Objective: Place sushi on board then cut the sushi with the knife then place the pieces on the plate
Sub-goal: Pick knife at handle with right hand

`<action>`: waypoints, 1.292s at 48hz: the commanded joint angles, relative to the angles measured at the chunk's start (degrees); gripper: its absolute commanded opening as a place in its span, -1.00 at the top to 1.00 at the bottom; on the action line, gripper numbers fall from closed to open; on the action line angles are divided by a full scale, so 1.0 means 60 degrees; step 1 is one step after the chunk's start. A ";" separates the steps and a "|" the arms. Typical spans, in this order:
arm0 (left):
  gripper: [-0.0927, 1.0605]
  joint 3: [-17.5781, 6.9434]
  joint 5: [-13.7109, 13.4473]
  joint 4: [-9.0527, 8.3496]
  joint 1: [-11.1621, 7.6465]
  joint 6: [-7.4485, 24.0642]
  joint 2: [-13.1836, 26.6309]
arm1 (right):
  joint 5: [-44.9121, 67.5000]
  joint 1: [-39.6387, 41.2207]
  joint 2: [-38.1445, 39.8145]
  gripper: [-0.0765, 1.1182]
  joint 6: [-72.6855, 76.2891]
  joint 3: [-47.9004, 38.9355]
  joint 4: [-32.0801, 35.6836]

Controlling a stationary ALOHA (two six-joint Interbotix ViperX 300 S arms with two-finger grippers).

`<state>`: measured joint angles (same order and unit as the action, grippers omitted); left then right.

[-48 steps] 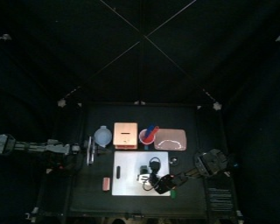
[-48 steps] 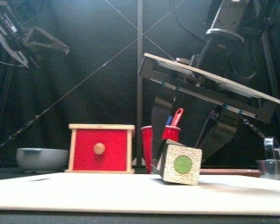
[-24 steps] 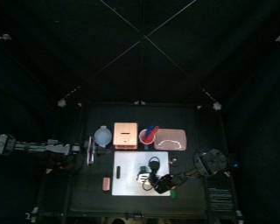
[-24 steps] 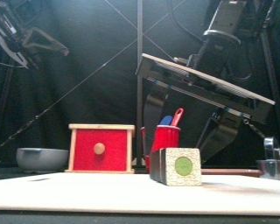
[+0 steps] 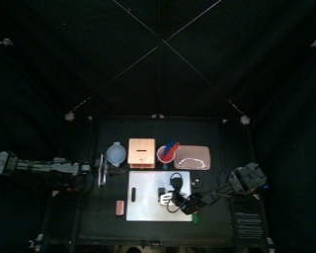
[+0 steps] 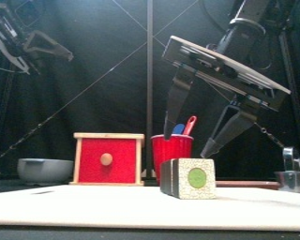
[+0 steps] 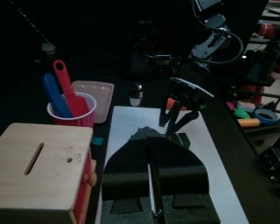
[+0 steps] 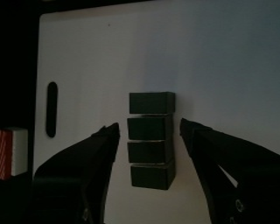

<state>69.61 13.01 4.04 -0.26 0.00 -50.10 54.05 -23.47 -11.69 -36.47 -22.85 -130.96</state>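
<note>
Right gripper (image 8: 149, 129) hangs over the white cutting board (image 8: 224, 70), its two black fingers spread wide on either side of a toy sushi roll of four dark green blocks (image 8: 152, 156), with a gap showing on both sides. The roll lies flat on the board, a little right of its middle. Its blocks are joined in one row running near to far, and the near end shows a pale speckled face with a green centre.

Beyond the board, from left to right, stand a blue-grey bowl with small handles (image 6: 45, 170), a pale wooden box with a red drawer front (image 6: 109, 159) and a red cup (image 6: 172, 153). The cup holds a blue toy knife (image 6: 176, 128) and a red toy knife (image 6: 187, 125). The flat pink tray (image 5: 194, 156) sits just right of the cup, on the far half of the table.

A round metal cutter with a wire handle (image 6: 292, 180) stands at the right. A small red-and-white striped toy (image 8: 11, 150) lies on the table just off the board's left edge.

The left gripper (image 7: 152, 149) rests raised at the table's left side, well apart from the board, its fingers closed together.
</note>
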 commanded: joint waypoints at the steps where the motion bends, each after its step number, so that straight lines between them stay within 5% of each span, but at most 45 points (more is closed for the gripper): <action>1: 0.89 -0.0103 0.0029 0.0015 0.0000 -0.0015 0.0029 | -0.0396 0.0190 0.0762 -0.63 -0.0234 -0.0293 0.0410; 25: 0.89 -0.0088 0.0044 0.0029 0.0015 -0.0044 0.0015 | -0.3032 0.1216 0.2153 -0.63 -0.0278 -0.2080 0.3809; 62: 0.88 -0.0103 0.0044 0.0923 0.0205 -0.0044 0.0029 | -0.7163 0.4087 0.4043 -0.63 -0.0234 -0.3926 0.8467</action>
<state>69.87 13.01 8.79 0.70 -0.18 -50.10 11.87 -0.53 9.67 -37.79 -46.41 -83.06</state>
